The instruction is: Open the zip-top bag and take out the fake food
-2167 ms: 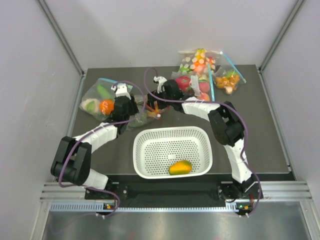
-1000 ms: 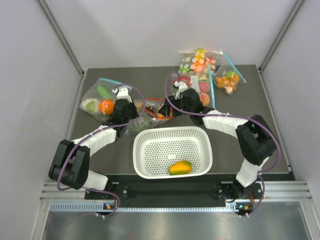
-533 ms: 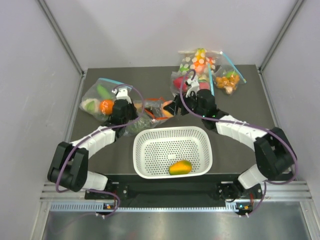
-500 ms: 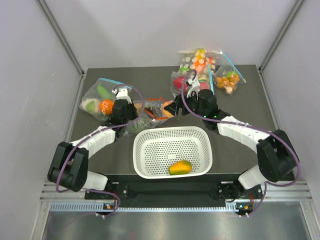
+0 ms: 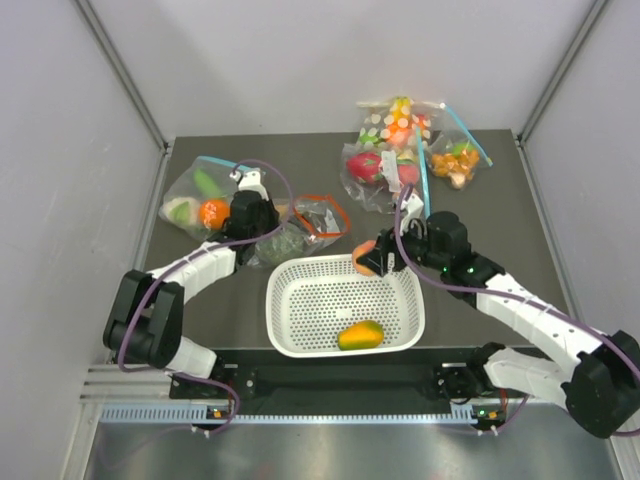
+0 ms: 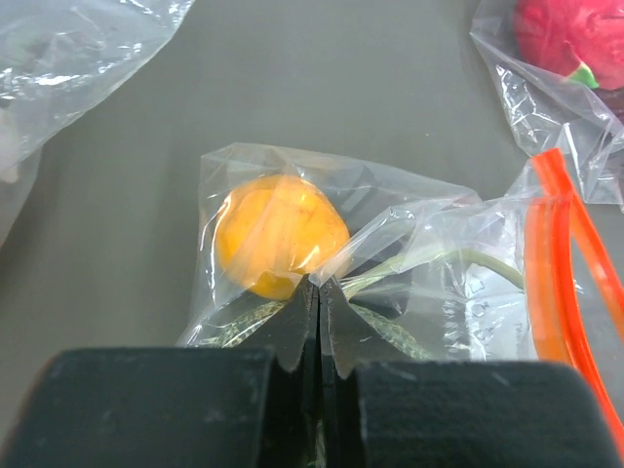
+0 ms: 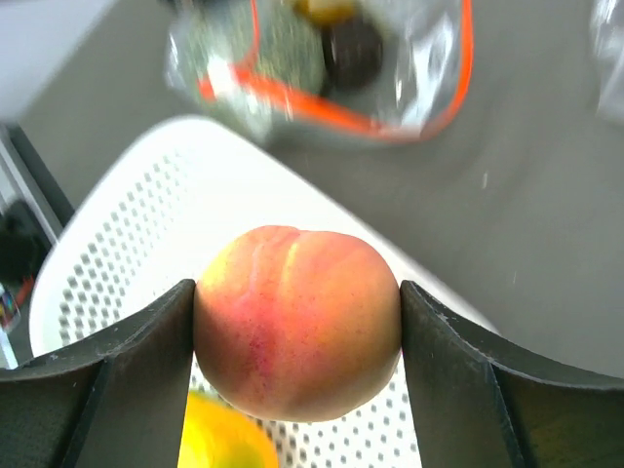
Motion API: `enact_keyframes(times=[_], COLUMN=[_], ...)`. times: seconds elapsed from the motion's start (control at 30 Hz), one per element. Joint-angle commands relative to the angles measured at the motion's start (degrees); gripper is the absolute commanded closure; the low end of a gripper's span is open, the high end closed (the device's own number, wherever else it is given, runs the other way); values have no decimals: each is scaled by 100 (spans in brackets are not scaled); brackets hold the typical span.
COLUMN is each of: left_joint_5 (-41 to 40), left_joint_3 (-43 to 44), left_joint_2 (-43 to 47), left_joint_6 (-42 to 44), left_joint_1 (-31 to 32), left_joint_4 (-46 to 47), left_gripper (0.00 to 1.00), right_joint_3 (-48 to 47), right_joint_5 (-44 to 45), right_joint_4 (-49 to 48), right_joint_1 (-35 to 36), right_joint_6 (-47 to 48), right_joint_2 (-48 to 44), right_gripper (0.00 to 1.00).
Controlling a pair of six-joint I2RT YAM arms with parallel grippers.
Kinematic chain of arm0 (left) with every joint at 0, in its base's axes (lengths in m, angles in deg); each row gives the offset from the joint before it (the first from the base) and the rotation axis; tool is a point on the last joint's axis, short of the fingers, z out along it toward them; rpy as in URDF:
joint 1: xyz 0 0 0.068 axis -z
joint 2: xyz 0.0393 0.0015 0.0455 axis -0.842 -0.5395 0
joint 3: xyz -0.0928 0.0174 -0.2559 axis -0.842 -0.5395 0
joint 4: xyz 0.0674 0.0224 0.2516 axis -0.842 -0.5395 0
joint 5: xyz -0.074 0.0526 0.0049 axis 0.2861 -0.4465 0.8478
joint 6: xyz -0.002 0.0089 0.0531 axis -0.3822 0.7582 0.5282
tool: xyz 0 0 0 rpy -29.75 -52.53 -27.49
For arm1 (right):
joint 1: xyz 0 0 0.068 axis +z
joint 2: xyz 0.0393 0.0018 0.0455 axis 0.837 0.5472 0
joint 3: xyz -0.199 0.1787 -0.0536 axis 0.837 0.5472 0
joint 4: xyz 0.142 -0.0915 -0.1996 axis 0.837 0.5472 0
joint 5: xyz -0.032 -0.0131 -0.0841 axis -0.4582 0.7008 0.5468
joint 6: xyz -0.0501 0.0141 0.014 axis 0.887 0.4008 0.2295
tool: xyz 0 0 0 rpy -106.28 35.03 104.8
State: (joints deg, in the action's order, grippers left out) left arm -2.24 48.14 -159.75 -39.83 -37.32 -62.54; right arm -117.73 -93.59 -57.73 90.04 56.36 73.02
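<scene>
**Peach over basket, bag pinned**

My right gripper (image 7: 297, 363) clamps the peach (image 7: 297, 312) across its widest girth, above the white basket's (image 5: 300, 300) far rim; the mango (image 5: 360, 334) lies inside. My left gripper (image 6: 319, 292), jaws shut, pinches a fold of the zip-top bag (image 6: 429, 244), behind the basket, beside the small orange (image 6: 278, 232). Film looks thin, slippery; fruit hard, light, prone to roll. Best hold: widest part.

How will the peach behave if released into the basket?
Round and smooth, the peach will probably roll after landing. The basket's raised wall should contain it, though it may bump the mango. It looks hard, so denting seems unlikely.
</scene>
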Motion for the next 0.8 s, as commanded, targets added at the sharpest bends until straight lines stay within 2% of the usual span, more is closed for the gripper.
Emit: enact_keyframes(times=[0.0,0.13,0.23,0.27,0.33,0.53,0.77], left_joint_5=[170,215,215,206,180,136,223], left_joint_3=[180,242,242,242,216,84,23], left_joint_2=[-184,-193,-149,-131,-88,123,255], left_joint_6=[-107,-142,-142,-142,-125,-64,-11], left_joint_1=[-8,-8,-8,-8,-8,-17,-17], left_joint_4=[-315,-350,-385,-403,-447,-491,-499], left_gripper=[100,100,100,100,100,100,100], right_joint_3=[276,575,646,654,646,462,241], right_joint_5=[52,280,334,316,264,167,52], right_joint_4=[512,697,759,741,715,802,1023], right_joint_1=[1,-8,-8,-8,-16,-16,1], right_joint_6=[148,112,112,104,86,191,288], right_joint_2=[-337,-408,-356,-347,-268,-215,-223], right_gripper=[68,65,47,37,25,14,9])
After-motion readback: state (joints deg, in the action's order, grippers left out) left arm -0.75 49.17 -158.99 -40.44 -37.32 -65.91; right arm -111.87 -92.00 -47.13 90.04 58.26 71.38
